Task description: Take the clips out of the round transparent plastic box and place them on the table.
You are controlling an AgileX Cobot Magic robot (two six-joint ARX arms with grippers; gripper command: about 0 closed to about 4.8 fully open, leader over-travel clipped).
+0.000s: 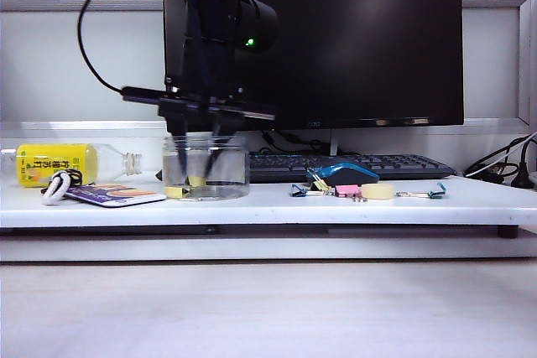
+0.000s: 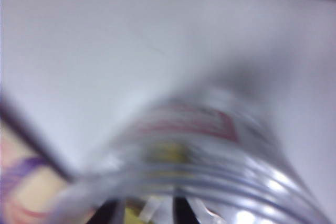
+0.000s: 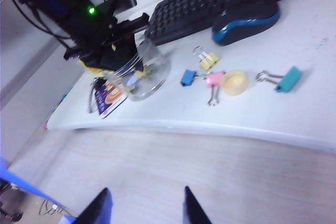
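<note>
Round transparent plastic box (image 1: 206,167): squat clear jar, upright on the white table (image 1: 252,205), left of centre in the exterior view, in front of the keyboard (image 1: 352,165). Contents: pale-yellow clips (image 1: 196,180) on the jar floor; one more yellow piece (image 1: 174,193) at the jar's base on its left side, inside or outside cannot be told. Left gripper (image 1: 200,157): pointed straight down from above, its dark fingers (image 1: 181,161) inside the jar mouth, tips near the bottom; whether they pinch a clip cannot be told, the left wrist view being a blur of jar rim and yellow. Beside this gripper, leftward along the table: a printed card (image 1: 113,195), a white cord loop (image 1: 57,187), a clear bottle with a yellow label (image 1: 59,163) lying on its side. Rightward: yellow clip (image 3: 209,60), blue clip (image 3: 188,77), pink clip (image 3: 214,79), tape roll (image 3: 234,82), teal clip (image 3: 287,79), blue-topped mouse (image 3: 245,20). Right gripper (image 3: 144,205): well apart from the jar, off the table's front edge above the pale wood-grain surface, fingers spread, holding nothing.
</note>
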